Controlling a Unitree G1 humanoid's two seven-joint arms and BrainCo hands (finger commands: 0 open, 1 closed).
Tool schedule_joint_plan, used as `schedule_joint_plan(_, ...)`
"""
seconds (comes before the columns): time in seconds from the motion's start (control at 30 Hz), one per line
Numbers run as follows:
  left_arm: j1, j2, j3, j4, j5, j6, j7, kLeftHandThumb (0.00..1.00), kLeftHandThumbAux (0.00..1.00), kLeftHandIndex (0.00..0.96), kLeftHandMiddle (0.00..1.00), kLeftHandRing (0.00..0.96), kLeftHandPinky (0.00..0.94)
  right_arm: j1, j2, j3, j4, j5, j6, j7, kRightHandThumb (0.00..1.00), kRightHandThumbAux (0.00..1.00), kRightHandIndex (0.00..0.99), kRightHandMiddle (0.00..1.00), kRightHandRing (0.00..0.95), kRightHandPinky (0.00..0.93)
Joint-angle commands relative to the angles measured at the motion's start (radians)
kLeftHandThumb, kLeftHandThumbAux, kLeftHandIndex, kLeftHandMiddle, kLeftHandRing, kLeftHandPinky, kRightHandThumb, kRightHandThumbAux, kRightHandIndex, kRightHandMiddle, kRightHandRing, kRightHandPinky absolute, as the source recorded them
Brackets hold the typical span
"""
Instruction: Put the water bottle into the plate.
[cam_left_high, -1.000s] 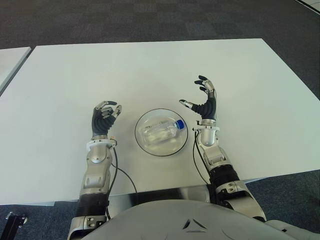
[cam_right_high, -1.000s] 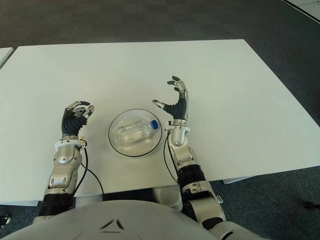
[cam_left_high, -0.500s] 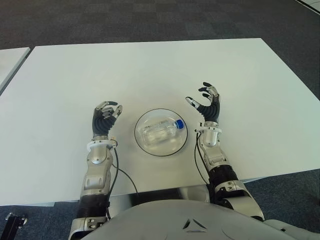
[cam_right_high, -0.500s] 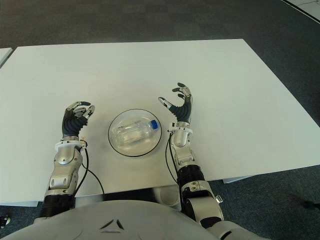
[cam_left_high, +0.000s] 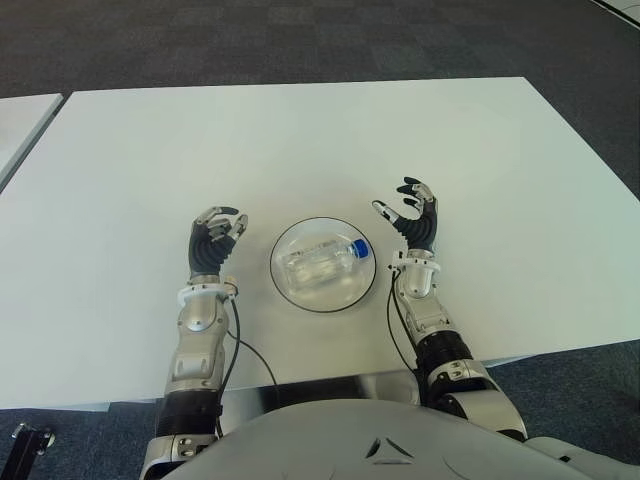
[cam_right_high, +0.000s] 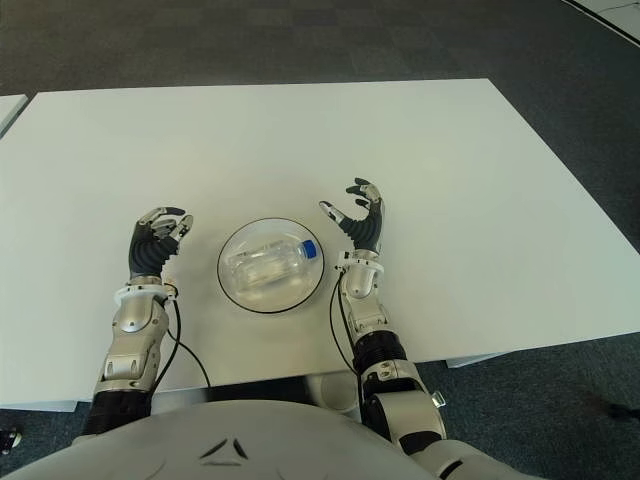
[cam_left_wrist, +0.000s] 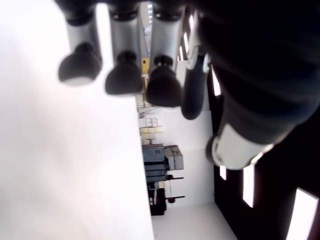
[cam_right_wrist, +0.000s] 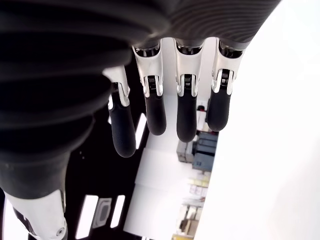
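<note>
Your right hand (cam_left_high: 413, 218) has dropped back, fingers spread and empty, beside the plate (cam_left_high: 288, 290); bumping its rim could roll the water bottle (cam_left_high: 320, 260) out, left hand (cam_left_high: 213, 240) loosely curled, empty.

No text, brand, number or sign can be read anywhere. The water bottle (cam_left_high: 322, 262) lying in the plate (cam_left_high: 286, 289) shows a blue cap and no legible label. The white table (cam_left_high: 300, 140) carries no markings.
</note>
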Motion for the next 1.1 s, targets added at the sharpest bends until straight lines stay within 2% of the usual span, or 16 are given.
schedule_joint_plan(0.03, -0.036, 0.008, 0.006, 0.101, -0.008, -0.043, -0.016, 0.713, 0.714, 0.440, 0.840, 0.847, 0.854, -0.017, -0.010, -0.012, 0.050, 0.031, -0.019, 0.028, 0.699, 0.730, 0.426, 0.553, 0.578, 0.600)
schedule_joint_plan(0.3, -0.046, 0.008, -0.003, 0.139, 0.021, -0.066, 0.002, 0.712, 0.716, 0.440, 0.850, 0.854, 0.853, -0.026, -0.025, -0.019, 0.098, 0.046, -0.056, 0.056, 0.699, 0.728, 0.427, 0.564, 0.581, 0.592)
schedule_joint_plan(0.63, -0.064, 0.008, -0.002, 0.178, 0.017, -0.056, -0.008, 0.711, 0.716, 0.440, 0.842, 0.851, 0.853, -0.024, -0.029, -0.018, 0.089, 0.046, -0.040, 0.085, 0.702, 0.729, 0.428, 0.574, 0.591, 0.617)
schedule_joint_plan(0.93, -0.082, 0.014, 0.000, 0.229, 0.019, -0.069, -0.006, 0.710, 0.717, 0.439, 0.825, 0.838, 0.848, -0.017, -0.064, -0.002, 0.043, 0.043, 0.046, 0.177, 0.704, 0.731, 0.428, 0.568, 0.592, 0.616)
schedule_joint_plan(1.1, -0.090, 0.017, 0.002, 0.254, 0.016, -0.080, -0.007, 0.711, 0.717, 0.439, 0.818, 0.835, 0.846, -0.012, -0.091, 0.021, 0.010, 0.029, 0.123, 0.239, 0.704, 0.731, 0.427, 0.554, 0.579, 0.600)
